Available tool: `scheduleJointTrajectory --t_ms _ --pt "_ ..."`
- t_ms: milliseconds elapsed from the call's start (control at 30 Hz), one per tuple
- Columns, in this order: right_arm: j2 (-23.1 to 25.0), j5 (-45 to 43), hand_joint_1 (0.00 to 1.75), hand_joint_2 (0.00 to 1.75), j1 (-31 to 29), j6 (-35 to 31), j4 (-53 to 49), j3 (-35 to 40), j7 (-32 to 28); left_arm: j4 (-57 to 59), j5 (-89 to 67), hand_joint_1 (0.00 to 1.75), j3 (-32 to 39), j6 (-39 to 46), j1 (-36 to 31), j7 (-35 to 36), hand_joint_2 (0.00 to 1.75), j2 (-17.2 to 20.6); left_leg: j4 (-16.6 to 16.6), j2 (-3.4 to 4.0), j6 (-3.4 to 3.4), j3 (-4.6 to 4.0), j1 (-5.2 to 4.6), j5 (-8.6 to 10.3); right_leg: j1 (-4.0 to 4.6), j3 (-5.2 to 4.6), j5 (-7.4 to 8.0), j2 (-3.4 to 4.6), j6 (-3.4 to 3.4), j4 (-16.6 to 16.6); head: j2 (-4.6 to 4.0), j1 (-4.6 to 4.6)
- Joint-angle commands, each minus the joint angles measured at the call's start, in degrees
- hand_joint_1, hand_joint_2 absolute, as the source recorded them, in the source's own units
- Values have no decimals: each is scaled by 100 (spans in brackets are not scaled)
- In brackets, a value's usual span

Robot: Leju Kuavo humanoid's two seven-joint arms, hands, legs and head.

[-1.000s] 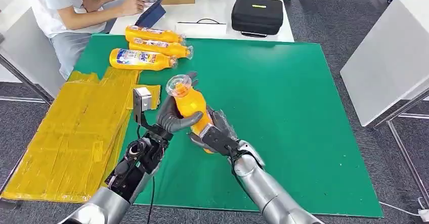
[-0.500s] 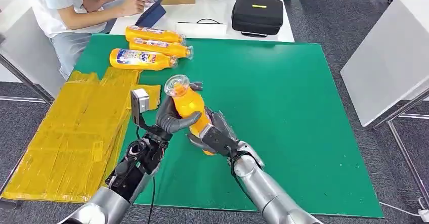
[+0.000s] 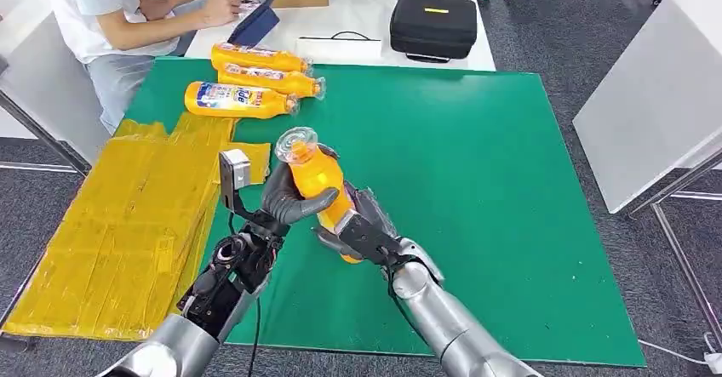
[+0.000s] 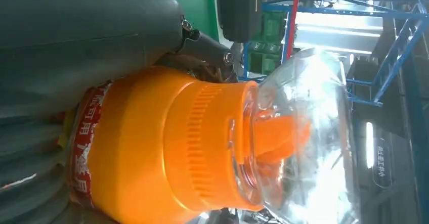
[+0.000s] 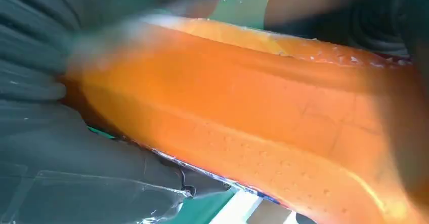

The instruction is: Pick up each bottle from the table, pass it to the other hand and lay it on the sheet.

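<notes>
Mid-handover: left hand point(image 3: 294, 197) wraps the bottle point(image 3: 317, 177) high, right hand point(image 3: 356, 228) grips its base. Long axis near upright, cap up. Sheet point(image 3: 128, 224) lies on the left hand's side.

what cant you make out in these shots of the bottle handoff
- Bottle base: head view, covered by the right hand.
- Bottle label: left wrist view, mostly hidden under the left hand.
- Right wrist view: bottle surface blurred, too close.
- Print on the three lying bottles: head view, too small.

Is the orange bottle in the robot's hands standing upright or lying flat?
Roughly upright, tilted: the orange bottle has its clear cap on top, left hand and right hand gripping it.
</notes>
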Motion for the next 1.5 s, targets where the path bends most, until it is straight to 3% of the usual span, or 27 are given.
scheduleJointTrajectory --t_ms 33,200,233,267,300,467,500,600,700,733,833,867,933,1000,1200,1267,1333,1367,1467,1500 --pt "-45 10 175 175 -190 -61 249 316 -45 424 28 175 -17 56 -230 29 175 17 3 -1 -14 36 7 -18 9 36 -16 -8 -16 1 0 0" --pt "-74 -27 175 175 -181 -168 209 237 -62 354 21 175 26 166 -212 26 175 27 -1 -2 -8 16 3 -7 5 17 -6 -6 -9 -2 0 0" --pt "-75 -82 150 175 -168 -250 134 154 -76 296 11 175 56 209 -209 27 175 52 5 -1 -15 38 7 -20 9 38 -18 -9 -16 3 0 0" --pt "-82 -87 17 175 -162 -269 103 146 -83 270 -1 175 66 236 -203 26 175 63 12 0 -20 53 11 -31 14 54 -27 -10 -22 8 0 0" --pt "-106 -121 0 175 -150 -394 -28 66 -95 202 -64 175 90 307 -199 15 175 113 7 -1 -17 42 9 -23 11 42 -21 -10 -19 5 0 0" --pt "-340 -122 0 175 -39 -490 -814 -3 -14 166 -816 175 266 1140 -376 -67 175 286 2 -1 -10 12 5 -7 6 13 -5 -6 -10 0 0 0" --pt "-384 -112 0 175 -11 -483 -1029 -4 64 282 -1038 175 402 1446 -492 -56 175 337 14 3 -18 38 9 -26 12 37 -22 -6 -20 11 0 -2" --pt "-477 -163 0 175 96 -389 -1563 -24 235 637 -1188 175 854 1648 -796 -46 175 520 4 0 -9 10 5 -6 6 10 -4 -5 -11 2 0 2" --pt "-610 -319 0 175 278 -283 -2251 -120 505 858 -1773 175 1224 2408 -1066 -164 175 778 21 19 -30 60 16 -38 20 55 -28 7 -32 19 0 -4" --pt "-671 -395 0 175 347 -244 -2463 -154 578 939 -2001 175 1335 2629 -1143 -236 175 831 6 16 -16 18 9 -11 12 10 -2 0 -17 6 0 -2" --pt "-934 -642 0 175 660 -282 -3194 -401 748 1027 -3802 175 1222 4385 -1337 -602 175 1130 4 10 -21 14 16 -3 19 9 -2 -9 -21 3 0 0" --pt "-1022 -642 0 175 778 -344 -3439 -487 856 924 -4136 175 1237 4610 -1301 -577 175 1152 11 1 -28 31 21 -13 25 29 -16 -21 -27 10 0 0" --pt "-1201 -1138 0 175 1073 -152 -3982 -852 1155 733 -5791 175 1064 5522 -1207 -237 175 1354 0 5 -22 18 16 -2 19 14 -5 -14 -19 0 0 0" --pt "-1337 -1420 0 175 1305 -102 -4325 -1186 1287 823 -7192 175 957 5861 -1212 216 175 1409 2 -8 -22 29 16 -7 19 29 -15 -28 -21 2 0 0" --pt "-1516 -1891 0 175 1660 222 -4536 -1741 1326 1649 -9782 175 669 6090 -1250 897 175 1528 4 -24 -23 29 11 -9 13 34 -18 -29 -24 2 0 2" --pt "-1518 -1919 0 175 1655 259 -4516 -1790 1340 1818 -9949 175 642 6086 -1244 919 175 1527 -5 -10 -19 10 5 -1 7 14 -3 -11 -17 -6 0 0" --pt "-1500 -1942 0 175 1604 333 -4382 -1965 1512 2185 -10311 175 491 6090 -1076 937 175 1386 4 -12 -32 54 11 -25 16 56 -24 -19 -31 2 0 0" --pt "-1500 -1942 0 175 1604 333 -4382 -1965 1512 2185 -10311 175 491 6090 -1076 937 175 1386 -5 -13 -21 18 4 -4 7 20 -6 -16 -18 -4 0 0" --pt "-1486 -1941 0 175 1580 417 -4228 -2057 1548 2391 -10613 175 190 6081 -943 1155 175 1302 -8 -11 -22 26 5 -6 8 25 -7 -14 -18 -8 0 0" --pt "-1488 -1936 0 175 1583 444 -4153 -2075 1547 2533 -10613 175 68 6090 -935 1235 175 1254 -1 -13 -35 71 13 -31 18 71 -30 -23 -32 -2 0 0"
